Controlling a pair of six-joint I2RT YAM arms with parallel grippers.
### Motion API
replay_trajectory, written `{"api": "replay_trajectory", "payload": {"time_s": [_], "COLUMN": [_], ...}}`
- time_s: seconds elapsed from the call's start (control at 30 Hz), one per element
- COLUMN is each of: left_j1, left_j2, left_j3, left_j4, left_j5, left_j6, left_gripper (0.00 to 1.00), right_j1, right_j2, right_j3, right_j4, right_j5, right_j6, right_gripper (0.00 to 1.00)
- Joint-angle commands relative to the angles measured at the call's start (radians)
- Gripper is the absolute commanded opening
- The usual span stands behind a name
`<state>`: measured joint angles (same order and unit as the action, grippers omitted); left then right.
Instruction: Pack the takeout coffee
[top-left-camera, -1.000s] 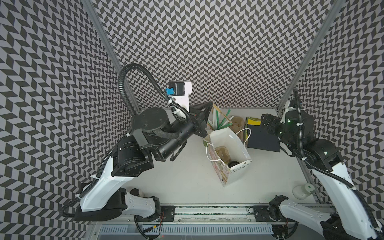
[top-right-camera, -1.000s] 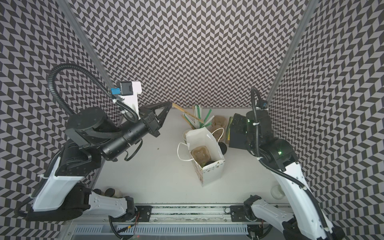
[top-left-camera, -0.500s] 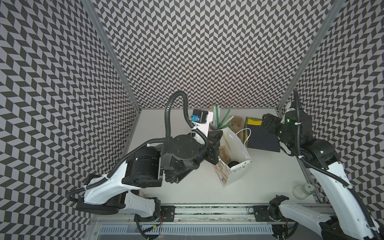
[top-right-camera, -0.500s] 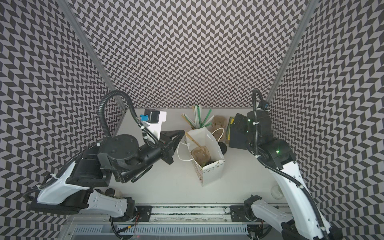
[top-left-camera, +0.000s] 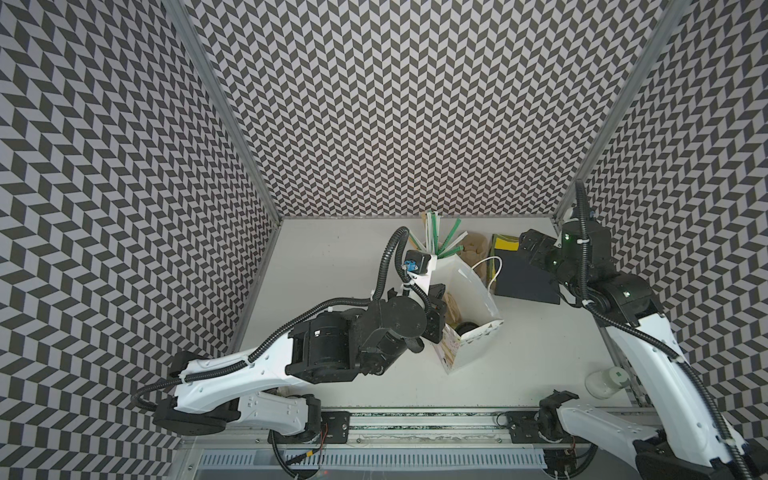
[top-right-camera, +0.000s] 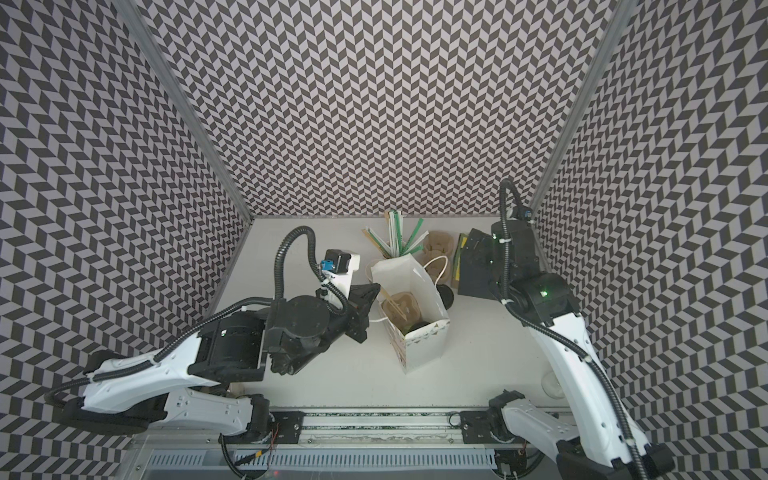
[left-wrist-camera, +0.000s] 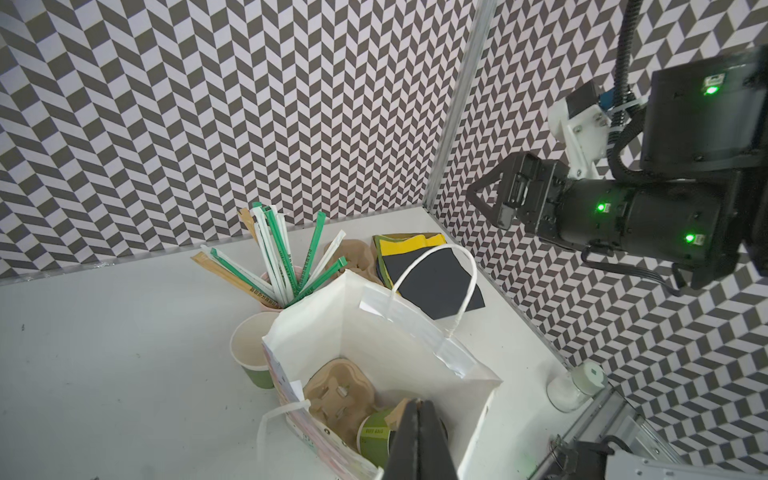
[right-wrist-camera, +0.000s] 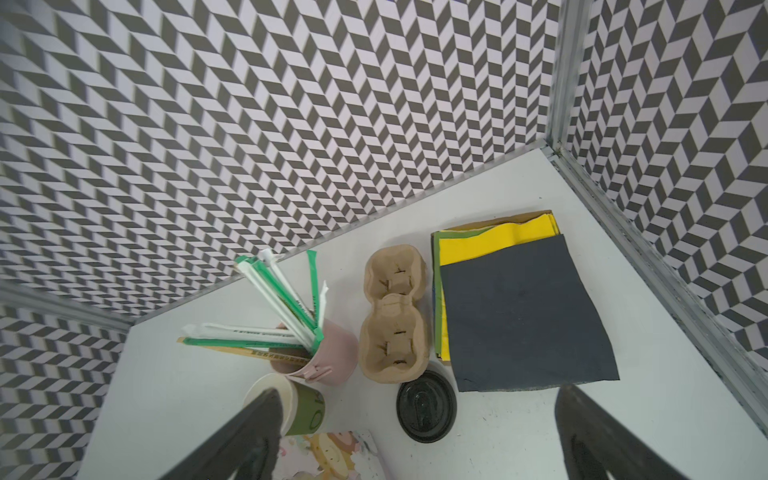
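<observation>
The takeout coffee (left-wrist-camera: 372, 433), a green cup with a black lid (top-left-camera: 467, 328), sits in a cardboard carrier (left-wrist-camera: 338, 392) inside the white paper bag (left-wrist-camera: 374, 324). It also shows in a top view as the takeout coffee (top-right-camera: 419, 326). My left gripper (left-wrist-camera: 417, 404) hangs at the bag's mouth, shut on a thin brown straw (top-right-camera: 395, 302) that slants down into the bag. In both top views the left gripper (top-right-camera: 374, 289) is at the bag's left edge. My right gripper (right-wrist-camera: 419, 390) is open and holds nothing, above the table's back right, as the right gripper (left-wrist-camera: 484, 195) also shows.
Behind the bag stand an unlidded green cup (right-wrist-camera: 305, 409), a pink cup of straws (right-wrist-camera: 328, 357), a spare carrier (right-wrist-camera: 392, 320), a loose black lid (right-wrist-camera: 426, 409) and a stack of napkins (right-wrist-camera: 523, 311). A white bottle (top-left-camera: 606, 380) stands at the front right.
My left arm has swung from the back left down to the bag, carrying the brown straw, whose end is now inside the bag. The right arm has not moved.
</observation>
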<state>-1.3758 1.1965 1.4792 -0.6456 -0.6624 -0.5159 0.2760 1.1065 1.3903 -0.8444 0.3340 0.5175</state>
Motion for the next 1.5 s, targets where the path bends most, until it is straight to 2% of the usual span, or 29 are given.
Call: {"api": "replay_trajectory", "payload": {"time_s": [0.0, 0.17, 0.23, 0.3, 0.47, 0.57, 0.67, 0.93, 1.17, 1.3, 1.4, 1.47], "left_j1": [0.089, 0.123, 0.145, 0.159, 0.195, 0.224, 0.249, 0.343, 0.448, 0.472, 0.475, 0.482], "left_j2": [-0.006, 0.064, 0.090, 0.114, 0.153, 0.151, 0.144, 0.070, -0.075, -0.115, -0.132, -0.138], "left_j3": [-0.072, -0.103, -0.113, -0.108, -0.094, -0.091, -0.064, -0.003, -0.078, -0.097, -0.114, -0.129], "left_j4": [0.136, 0.155, 0.171, 0.174, 0.176, 0.175, 0.156, 0.122, 0.163, 0.151, 0.154, 0.156], "left_j5": [0.132, 0.160, 0.200, 0.219, 0.236, 0.254, 0.255, 0.225, 0.218, 0.228, 0.219, 0.219], "left_j6": [0.017, 0.031, 0.033, 0.044, 0.071, 0.090, 0.116, 0.236, 0.287, 0.281, 0.283, 0.278], "left_gripper": [0.00, 0.00, 0.00, 0.00, 0.25, 0.44, 0.55, 0.61, 0.63, 0.63, 0.64, 0.63], "right_j1": [-0.071, -0.155, -0.181, -0.184, -0.196, -0.197, -0.197, -0.204, -0.210, -0.211, -0.214, -0.216], "right_j2": [0.083, 0.240, 0.321, 0.402, 0.556, 0.609, 0.653, 0.733, 0.748, 0.755, 0.748, 0.749], "right_j3": [-0.025, -0.072, -0.047, -0.014, -0.048, -0.055, -0.043, -0.072, -0.094, -0.096, -0.107, -0.109], "right_j4": [-0.003, 0.017, -0.016, -0.049, -0.009, 0.033, 0.058, 0.147, 0.191, 0.198, 0.213, 0.214], "right_j5": [-0.010, -0.071, -0.116, -0.108, -0.069, -0.045, -0.036, -0.085, -0.120, -0.151, -0.161, -0.169], "right_j6": [0.043, 0.099, 0.131, 0.140, 0.178, 0.182, 0.164, 0.123, 0.102, 0.086, 0.080, 0.076], "right_gripper": [1.00, 0.97, 0.95, 0.95, 0.91, 0.86, 0.80, 0.60, 0.53, 0.25, 0.22, 0.16]}}
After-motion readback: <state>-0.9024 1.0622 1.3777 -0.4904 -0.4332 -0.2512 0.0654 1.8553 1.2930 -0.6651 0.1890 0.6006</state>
